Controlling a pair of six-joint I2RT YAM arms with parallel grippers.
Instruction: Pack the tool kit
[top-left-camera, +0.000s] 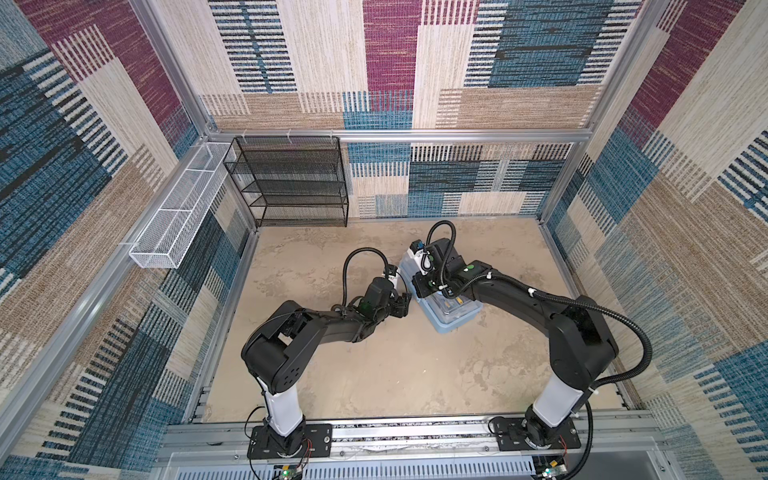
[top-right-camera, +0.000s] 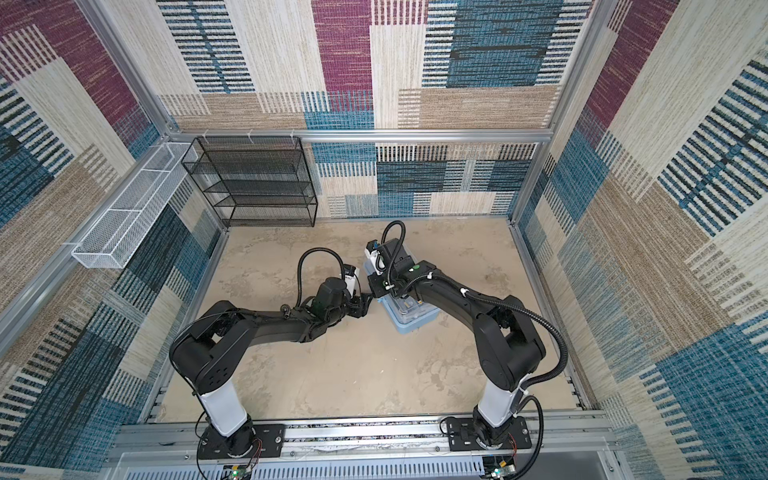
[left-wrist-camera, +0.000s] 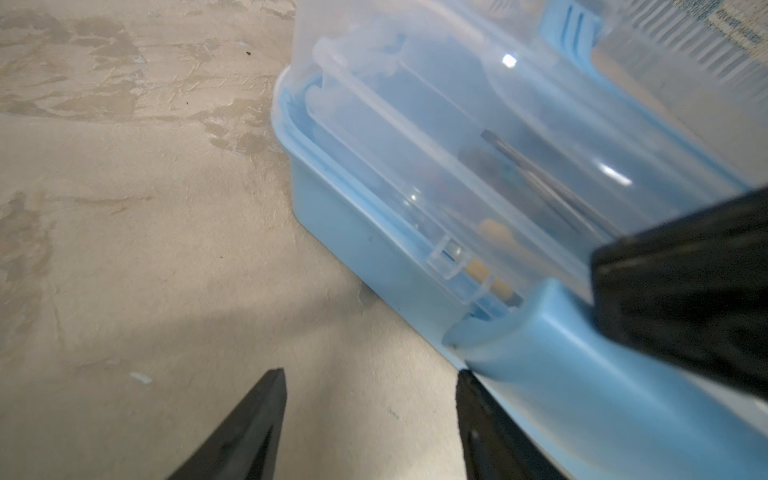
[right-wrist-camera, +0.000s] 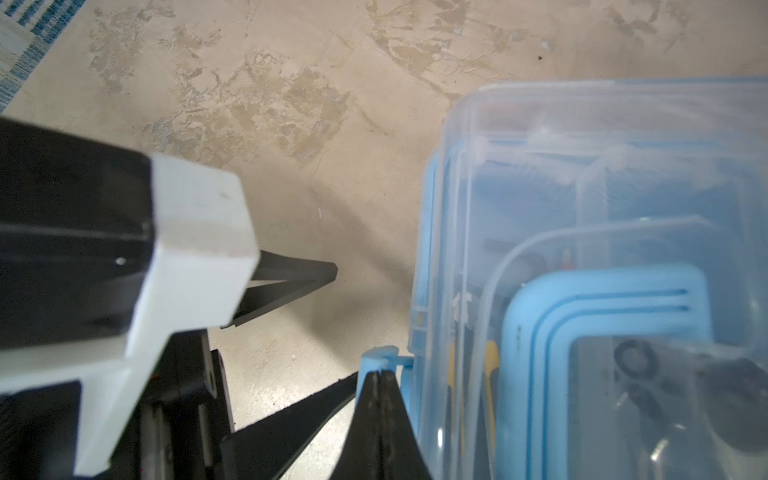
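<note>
Your toolbox (top-left-camera: 451, 319) sits on the table (top-left-camera: 374, 365) right of centre, a little toward the far side and skewed to the table's edges. The clear lid (left-wrist-camera: 457, 145) is down over the light blue base. Through it you can see tools lying inside: a dark metal shaft (left-wrist-camera: 540, 178) and a yellow grip (right-wrist-camera: 492, 357). No loose tool shows on the table, so I'd judge the filling done and the fastening to be the step in hand.

Look at your right gripper (right-wrist-camera: 379, 380). It's pinched fully together with nothing between its fingers, and its tips are set against the blue latch (right-wrist-camera: 380, 356) on the box's left side. That makes sense, since a closed claw is a stiff, narrow poker, good for pressing a latch home. Whether the latch has snapped shut, I can't tell.

Your left gripper (left-wrist-camera: 370, 371) is spread wide and empty, low over the table just beside that same latch side. One finger is close against the blue base, though I can't say if it touches. I read it as a brace, so the light box doesn't slide left under the push.

The blue handle (right-wrist-camera: 602, 299) lies folded flat on the lid, out of the way.

Press too hard at that edge and the box may skid or tip.
</note>
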